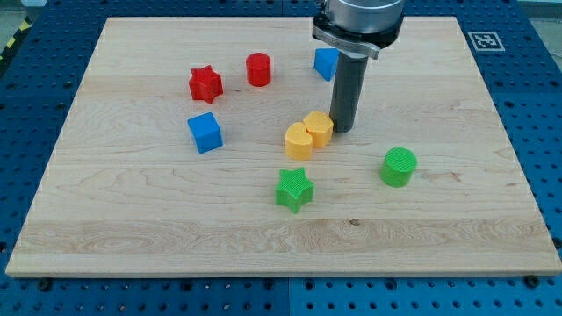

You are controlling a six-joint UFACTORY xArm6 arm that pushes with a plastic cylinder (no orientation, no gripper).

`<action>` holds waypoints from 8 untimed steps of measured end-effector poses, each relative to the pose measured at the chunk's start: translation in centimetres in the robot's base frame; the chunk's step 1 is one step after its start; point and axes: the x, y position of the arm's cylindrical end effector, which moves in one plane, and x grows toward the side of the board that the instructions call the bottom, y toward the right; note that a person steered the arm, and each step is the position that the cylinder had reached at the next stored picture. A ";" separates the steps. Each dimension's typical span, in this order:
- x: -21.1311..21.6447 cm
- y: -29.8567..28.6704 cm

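Rod beside the yellow blocks
My tip (341, 130) touches the yellow hexagon block (319, 128) at its 3 o'clock; the yellow heart block (299, 140) adjoins at 8 o'clock. No gripper fitted.

My tip (341, 130): lower end of the dark rod, resting on the wooden bench (132, 237), touching or just beside the right face of the yellow hexagonal block (319, 128). Yellow heart-shaped block (299, 140): touching the hexagon's lower left. Green star block (294, 190): below the pair, apart. Blue block (326, 63): partly hidden behind the rod.
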 end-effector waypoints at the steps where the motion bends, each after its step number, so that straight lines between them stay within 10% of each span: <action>1: -0.2 0.5; 4: -12.2 3.3; 8: -16.1 -2.7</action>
